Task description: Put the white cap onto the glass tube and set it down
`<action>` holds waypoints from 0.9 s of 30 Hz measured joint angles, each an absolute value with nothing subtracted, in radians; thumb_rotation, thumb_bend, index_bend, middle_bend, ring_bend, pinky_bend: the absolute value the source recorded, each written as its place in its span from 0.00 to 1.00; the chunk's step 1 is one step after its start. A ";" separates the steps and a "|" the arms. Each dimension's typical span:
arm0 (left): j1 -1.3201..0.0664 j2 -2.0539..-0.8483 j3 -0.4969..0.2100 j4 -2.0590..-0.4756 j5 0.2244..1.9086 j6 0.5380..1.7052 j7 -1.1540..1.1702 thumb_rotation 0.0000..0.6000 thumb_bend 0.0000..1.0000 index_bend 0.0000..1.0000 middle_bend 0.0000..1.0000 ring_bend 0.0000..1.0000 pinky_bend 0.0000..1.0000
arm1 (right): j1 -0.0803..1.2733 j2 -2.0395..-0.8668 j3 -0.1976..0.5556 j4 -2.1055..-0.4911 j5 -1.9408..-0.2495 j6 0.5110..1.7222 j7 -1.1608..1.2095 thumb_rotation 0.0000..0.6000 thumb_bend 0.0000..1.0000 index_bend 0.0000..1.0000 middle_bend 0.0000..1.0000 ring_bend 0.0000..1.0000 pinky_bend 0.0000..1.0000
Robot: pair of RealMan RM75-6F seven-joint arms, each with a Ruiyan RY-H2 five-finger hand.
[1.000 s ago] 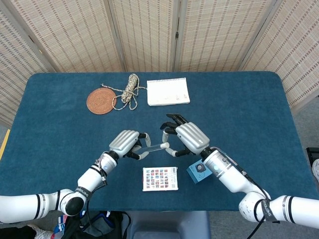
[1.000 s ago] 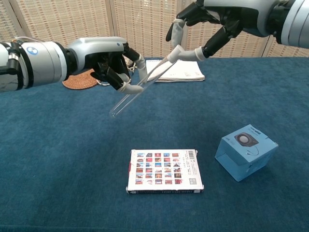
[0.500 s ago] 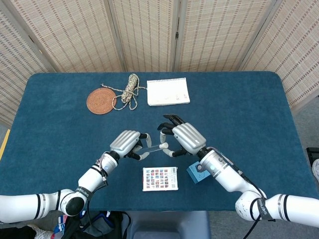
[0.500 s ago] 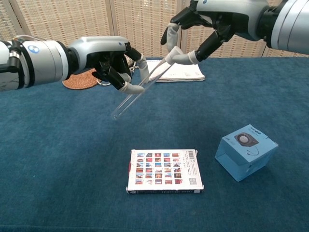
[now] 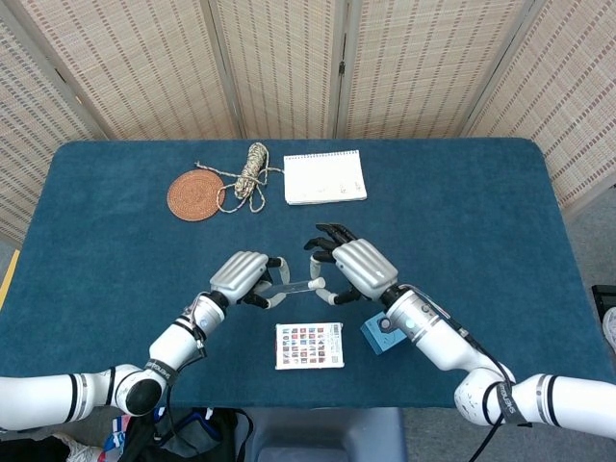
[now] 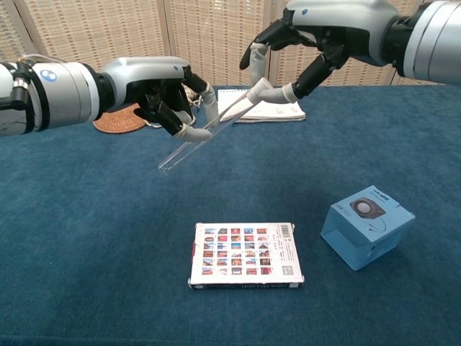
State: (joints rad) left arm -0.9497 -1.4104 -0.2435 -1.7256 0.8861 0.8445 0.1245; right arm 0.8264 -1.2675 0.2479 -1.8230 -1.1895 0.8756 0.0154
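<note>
On the blue worktop [image 5: 96, 241]: woven round coaster [image 5: 195, 195] far left, coiled rope [image 5: 248, 176] touching its edge, spiral notepad [image 5: 324, 177] just beside. Near the front edge, picture-covered card box [image 6: 244, 254] lying flat, small blue box [image 6: 366, 228] tilted beside it, apart.

Probably a lab, blue-clothed table [image 5: 481, 192], woven folding screens [image 5: 279, 58] behind

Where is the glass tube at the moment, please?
The glass tube is held above the table, slanting between the left hand and right hand, above and behind the card box in the chest view.
</note>
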 measured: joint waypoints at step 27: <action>-0.982 -1.535 -0.152 -1.465 0.773 0.855 0.351 1.00 0.37 0.55 1.00 0.95 1.00 | 0.695 -1.125 0.218 -1.835 -1.236 0.976 0.106 1.00 0.14 0.30 0.13 0.00 0.00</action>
